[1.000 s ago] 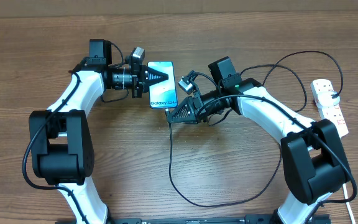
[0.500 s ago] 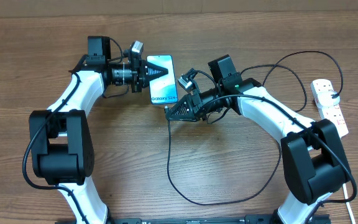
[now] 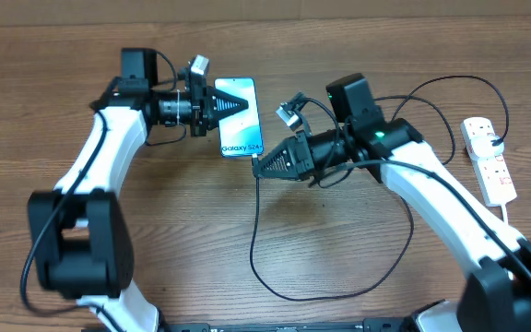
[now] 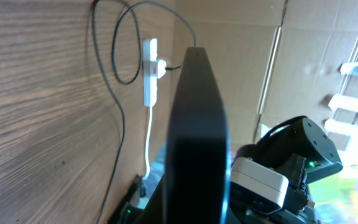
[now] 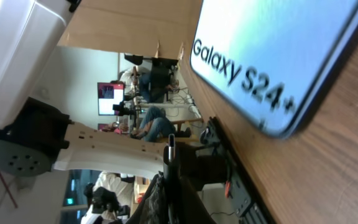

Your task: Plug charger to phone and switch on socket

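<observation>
Looking down from overhead, we see the slim black-edged rectangular smartphone with a light blue screen (image 3: 240, 124) held by the left fingers above the brown wood-grain counter (image 3: 182, 240). It sits between the two arms, with its "Galaxy S24" lettering toward the near end. The black, tapered left fingers (image 3: 231, 104) are closed on the far half of the phone, one over the screen and one beneath. In the left wrist view the phone shows edge-on as a single dark wedge with a hint of blue on either side.

The right fingers (image 3: 267, 167) are closed on the plug end of the long thin black charger cable (image 3: 253, 221). Their tip points at the phone's near right corner and sits just beside its near edge. In the right wrist view the tiny plug tip (image 5: 171, 144) stands out from between the fingers. The phone's rounded corner lies off to one side of it, apart from it.

From the right fingers the charger cable runs toward us, swings in a wide loop across the counter and climbs back toward the right. The white elongated power strip with small red switches (image 3: 489, 159) lies near the right edge of the counter, well apart from both pairs of fingers.
</observation>
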Controlling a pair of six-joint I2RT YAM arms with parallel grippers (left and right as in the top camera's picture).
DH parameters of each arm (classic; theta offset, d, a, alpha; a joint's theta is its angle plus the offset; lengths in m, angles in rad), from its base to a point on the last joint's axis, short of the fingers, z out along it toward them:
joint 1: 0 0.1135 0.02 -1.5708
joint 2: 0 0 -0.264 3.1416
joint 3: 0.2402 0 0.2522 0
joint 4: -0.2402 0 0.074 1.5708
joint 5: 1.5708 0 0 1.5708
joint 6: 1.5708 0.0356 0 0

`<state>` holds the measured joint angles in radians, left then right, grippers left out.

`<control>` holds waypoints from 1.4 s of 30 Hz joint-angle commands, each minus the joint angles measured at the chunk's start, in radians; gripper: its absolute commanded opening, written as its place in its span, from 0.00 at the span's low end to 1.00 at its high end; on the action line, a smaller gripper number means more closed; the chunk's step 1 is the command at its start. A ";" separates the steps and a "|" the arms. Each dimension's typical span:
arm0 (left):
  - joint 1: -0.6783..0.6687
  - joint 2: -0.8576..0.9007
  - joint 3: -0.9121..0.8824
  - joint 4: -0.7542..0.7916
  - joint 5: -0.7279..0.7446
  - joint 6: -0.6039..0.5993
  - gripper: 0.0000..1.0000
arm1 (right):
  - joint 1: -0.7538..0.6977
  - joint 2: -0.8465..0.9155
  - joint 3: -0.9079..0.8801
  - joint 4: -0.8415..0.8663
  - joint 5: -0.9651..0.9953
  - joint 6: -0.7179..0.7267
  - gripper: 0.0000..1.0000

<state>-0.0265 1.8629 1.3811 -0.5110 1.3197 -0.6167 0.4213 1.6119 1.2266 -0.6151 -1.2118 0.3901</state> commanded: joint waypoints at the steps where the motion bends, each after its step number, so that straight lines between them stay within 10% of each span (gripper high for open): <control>1: -0.008 -0.125 0.021 -0.029 -0.063 0.051 0.05 | 0.018 -0.034 -0.003 -0.045 0.026 -0.059 0.04; 26: -0.046 -0.161 0.021 0.141 0.092 -0.162 0.04 | 0.065 -0.041 -0.002 0.266 -0.018 0.060 0.04; 42: -0.045 -0.161 0.021 0.346 0.040 -0.399 0.04 | 0.010 -0.085 -0.003 0.181 -0.006 0.049 0.04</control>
<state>-0.0708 1.7161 1.3811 -0.1993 1.3388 -0.9218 0.4282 1.5520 1.2243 -0.4381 -1.2255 0.4404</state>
